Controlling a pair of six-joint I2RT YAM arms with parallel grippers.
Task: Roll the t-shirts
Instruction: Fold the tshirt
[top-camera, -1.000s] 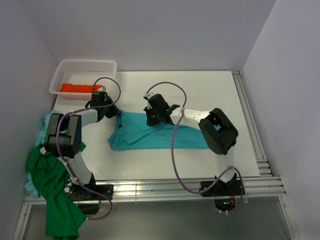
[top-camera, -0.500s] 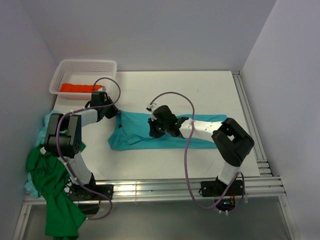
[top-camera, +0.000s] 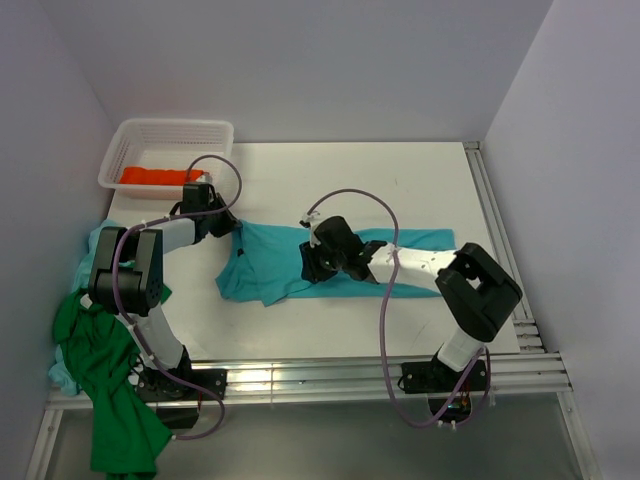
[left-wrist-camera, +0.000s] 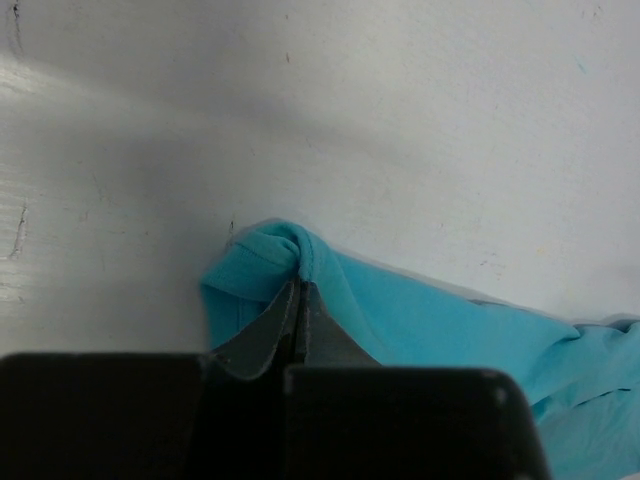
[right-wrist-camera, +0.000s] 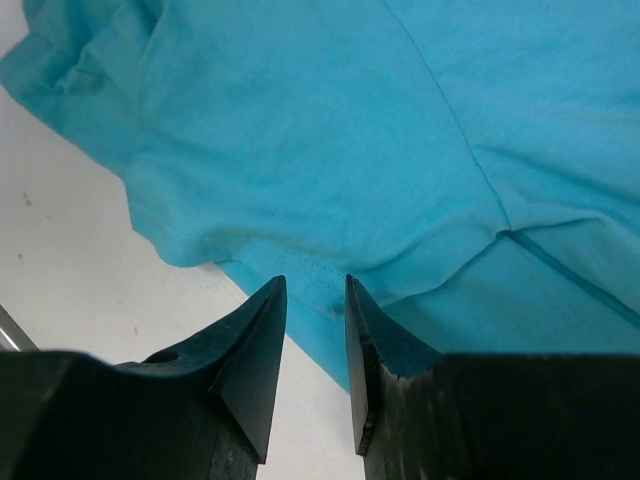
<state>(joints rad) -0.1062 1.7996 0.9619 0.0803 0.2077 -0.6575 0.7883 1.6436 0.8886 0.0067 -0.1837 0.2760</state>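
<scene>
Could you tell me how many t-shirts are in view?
4: a turquoise cloth t-shirt spread mid-table, an orange-red one in the white mesh basket, a bright green one at the left edge, a second turquoise one under it. Others may be hidden.

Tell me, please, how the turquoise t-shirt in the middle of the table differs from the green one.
The turquoise t-shirt lies stretched out on the table; the green t-shirt is bunched at the left edge, hanging over the front. The left gripper pinches the turquoise one's corner; no gripper holds the green one. Both are plain cloth.
</scene>
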